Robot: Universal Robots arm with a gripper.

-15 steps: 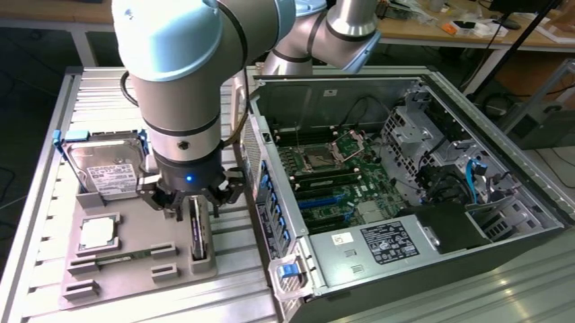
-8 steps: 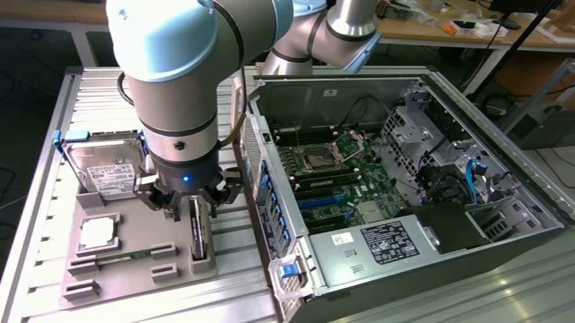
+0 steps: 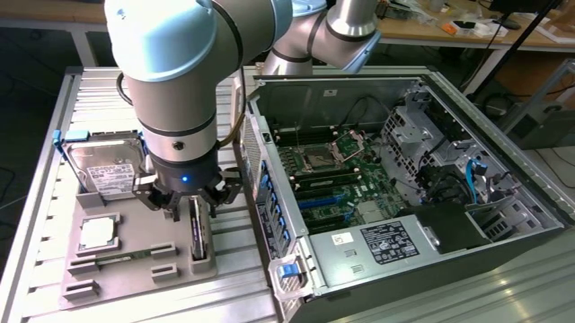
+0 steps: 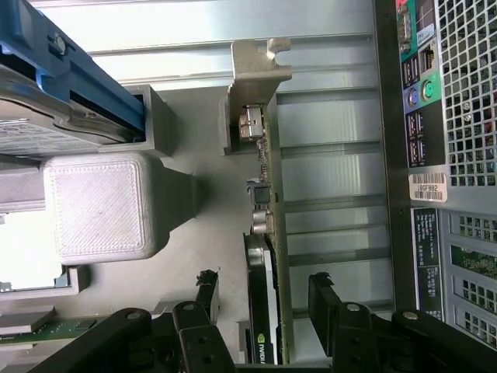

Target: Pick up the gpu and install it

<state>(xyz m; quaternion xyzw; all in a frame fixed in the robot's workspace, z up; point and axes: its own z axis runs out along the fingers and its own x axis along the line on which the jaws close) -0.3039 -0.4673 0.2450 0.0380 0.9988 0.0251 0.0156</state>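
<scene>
The gpu stands on edge in a slot of the grey holder tray, at the exterior view's left of the open computer case. My gripper hangs just above it, pointing down. In the wrist view the gpu is a thin green card seen edge-on, with its silver bracket at the far end and its black cooler near me. My gripper is open and straddles the card. One black finger is on each side, with a gap to the card on both sides.
The tray also holds a silver hard drive with blue rails, a processor and a memory stick. The case's motherboard lies exposed with blue card slots. The case's rear panel is close beside the gpu.
</scene>
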